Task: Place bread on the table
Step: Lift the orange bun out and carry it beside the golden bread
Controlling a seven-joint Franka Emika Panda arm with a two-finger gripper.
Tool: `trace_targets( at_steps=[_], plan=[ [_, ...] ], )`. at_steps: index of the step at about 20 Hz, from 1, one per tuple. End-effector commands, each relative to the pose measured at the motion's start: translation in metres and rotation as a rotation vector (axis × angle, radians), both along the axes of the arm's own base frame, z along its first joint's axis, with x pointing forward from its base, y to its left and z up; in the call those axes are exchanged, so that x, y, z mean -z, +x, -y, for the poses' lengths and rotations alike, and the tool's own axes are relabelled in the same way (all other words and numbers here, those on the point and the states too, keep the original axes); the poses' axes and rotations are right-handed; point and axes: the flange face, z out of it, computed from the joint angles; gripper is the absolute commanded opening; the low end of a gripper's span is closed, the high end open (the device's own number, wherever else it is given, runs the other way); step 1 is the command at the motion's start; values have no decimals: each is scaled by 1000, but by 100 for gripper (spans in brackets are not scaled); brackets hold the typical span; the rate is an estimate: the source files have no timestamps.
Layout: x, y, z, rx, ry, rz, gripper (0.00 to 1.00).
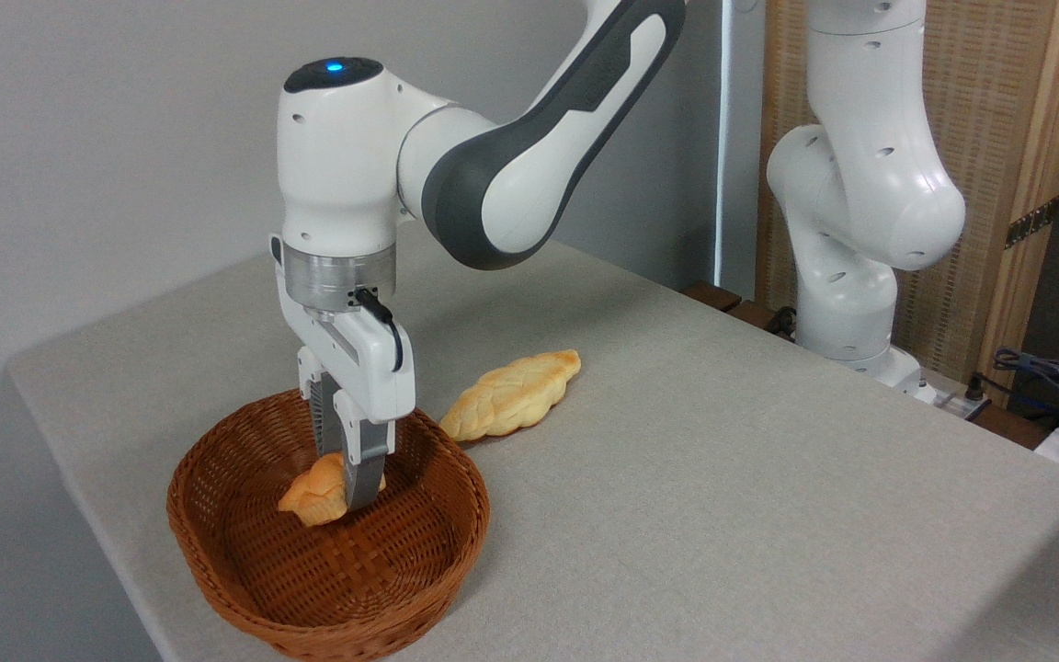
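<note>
Reaching straight down into the basket [244, 570], the gripper [350, 478] has its fingers [364, 473] closed on the bun [313, 496], one grey finger pressed against the bun's near right side while the other is hidden behind it. The bun is small, golden-orange and knotted on top, and it sits inside the basket toward the back wall, below the rim; whether it rests on the woven floor or hangs just clear of it cannot be told from this angle. The basket is brown wicker, oval, and stands near the front left corner of the table [723, 478], whose grey fabric-like top fills most of the view. Just behind and to the right of the basket lies a loaf [511, 395], longer and paler than the bun, braided, set flat on the table with its near end just beside the basket's rim, though contact between them is not clear. The arm [493, 175] bends in from the upper right, its wrist vertical over the basket and a blue light showing on the top joint. A second white arm segment [860, 184] rises beyond the table's far right edge, in front of a wooden screen [998, 184], with cables [1044, 377] lying at the right edge.
</note>
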Motion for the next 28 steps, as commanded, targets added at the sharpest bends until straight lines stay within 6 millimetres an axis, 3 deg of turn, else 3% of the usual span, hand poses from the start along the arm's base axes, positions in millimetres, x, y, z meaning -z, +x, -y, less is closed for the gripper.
trace_targets(
  at_steps=[1, 8, 12, 18, 22, 23, 24, 28],
  plan=[
    [-27, -3, -9, -66, -22, 37, 55],
    [-73, -37, -59, -123, -34, -81, 55],
    [-88, -54, -84, -153, -49, -118, 56],
    [-69, -91, -89, -99, -35, -295, 60],
    [-39, -117, -89, -90, -36, -366, 64],
    [-30, -121, -88, -91, -34, -387, 74],
    [-25, -123, -86, -88, -31, -399, 98],
    [-12, -122, -82, -82, -20, -431, 100]
  ],
)
